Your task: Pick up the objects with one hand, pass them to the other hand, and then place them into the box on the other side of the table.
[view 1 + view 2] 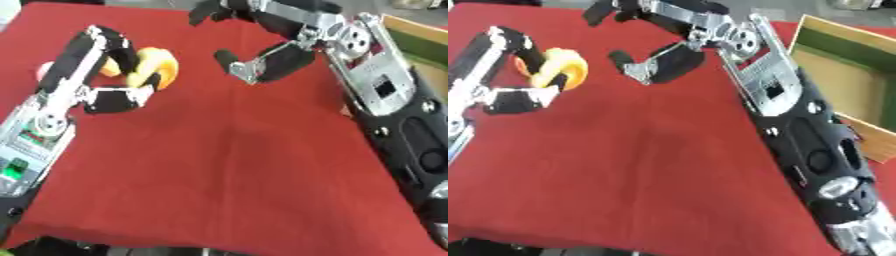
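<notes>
A red cloth [219, 165] covers the table. At the right edge of the red cloth sits a wooden box [842, 85]. It has light brown walls, a tan floor and a green strip along its far inside wall. Nothing can be seen inside it.

The left hand [105, 75] is over the far left part of the red cloth, a long way from the box. Its fingers and thumb are curled around a yellow and orange thing [150, 67]. It looks round and soft, but what it is cannot be told. The black fingers wrap over its top and the thumb comes up from below, so the thing sits between them, over the cloth. A small pink shape [43, 70] peeks out from behind the left arm, at the left edge of the red cloth.

The right hand [654, 37] is over the far middle of the red cloth, between the yellow and orange thing and the box. Its fingers are spread wide and a bit bent, and its thumb [623, 60] sticks out toward the left hand. It holds nothing. There is a gap of red cloth between the right hand and the yellow and orange thing.
</notes>
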### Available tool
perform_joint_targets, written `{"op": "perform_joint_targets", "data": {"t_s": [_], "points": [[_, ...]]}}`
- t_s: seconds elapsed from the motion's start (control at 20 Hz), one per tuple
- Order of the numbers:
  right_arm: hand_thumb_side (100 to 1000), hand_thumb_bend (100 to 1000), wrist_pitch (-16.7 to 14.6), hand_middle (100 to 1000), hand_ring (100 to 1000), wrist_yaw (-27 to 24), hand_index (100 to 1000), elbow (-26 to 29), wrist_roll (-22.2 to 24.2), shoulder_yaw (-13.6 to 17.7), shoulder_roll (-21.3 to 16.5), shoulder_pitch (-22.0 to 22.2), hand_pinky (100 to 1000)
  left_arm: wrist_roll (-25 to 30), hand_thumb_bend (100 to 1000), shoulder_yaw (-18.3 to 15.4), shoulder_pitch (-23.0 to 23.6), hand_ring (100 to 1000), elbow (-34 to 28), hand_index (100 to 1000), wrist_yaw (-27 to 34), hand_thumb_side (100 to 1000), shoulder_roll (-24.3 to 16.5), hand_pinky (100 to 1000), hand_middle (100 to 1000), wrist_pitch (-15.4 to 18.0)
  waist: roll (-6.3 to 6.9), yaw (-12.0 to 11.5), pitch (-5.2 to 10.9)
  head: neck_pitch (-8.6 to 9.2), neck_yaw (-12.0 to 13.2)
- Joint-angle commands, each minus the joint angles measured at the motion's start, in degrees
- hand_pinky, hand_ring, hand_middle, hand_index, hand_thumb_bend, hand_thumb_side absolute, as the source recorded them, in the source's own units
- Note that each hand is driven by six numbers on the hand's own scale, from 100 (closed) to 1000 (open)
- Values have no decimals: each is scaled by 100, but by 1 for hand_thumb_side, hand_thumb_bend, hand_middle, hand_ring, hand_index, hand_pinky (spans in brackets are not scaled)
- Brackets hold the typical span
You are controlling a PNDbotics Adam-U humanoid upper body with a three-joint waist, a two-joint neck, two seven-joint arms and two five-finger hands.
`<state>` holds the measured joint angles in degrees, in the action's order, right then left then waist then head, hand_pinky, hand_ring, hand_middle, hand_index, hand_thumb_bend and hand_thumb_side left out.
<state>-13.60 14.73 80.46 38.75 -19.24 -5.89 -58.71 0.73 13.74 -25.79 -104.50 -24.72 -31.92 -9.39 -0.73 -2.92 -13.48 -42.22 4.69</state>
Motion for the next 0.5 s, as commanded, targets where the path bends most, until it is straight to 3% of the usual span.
{"op": "perform_joint_targets", "data": {"t_s": [0.05,0.5], "points": [[136,100,-154,840,1000,294,909,-112,81,-33,172,-167,967,-46,247,15,-113,400,-41,392,-73,100,20,602,317,102,-63,-21,225,-27,14],[159,100,-367,842,1000,934,917,-429,-10,-10,423,-155,963,-138,244,90,-119,405,-124,394,-383,100,166,605,320,366,-72,-43,215,-35,-23]]}}
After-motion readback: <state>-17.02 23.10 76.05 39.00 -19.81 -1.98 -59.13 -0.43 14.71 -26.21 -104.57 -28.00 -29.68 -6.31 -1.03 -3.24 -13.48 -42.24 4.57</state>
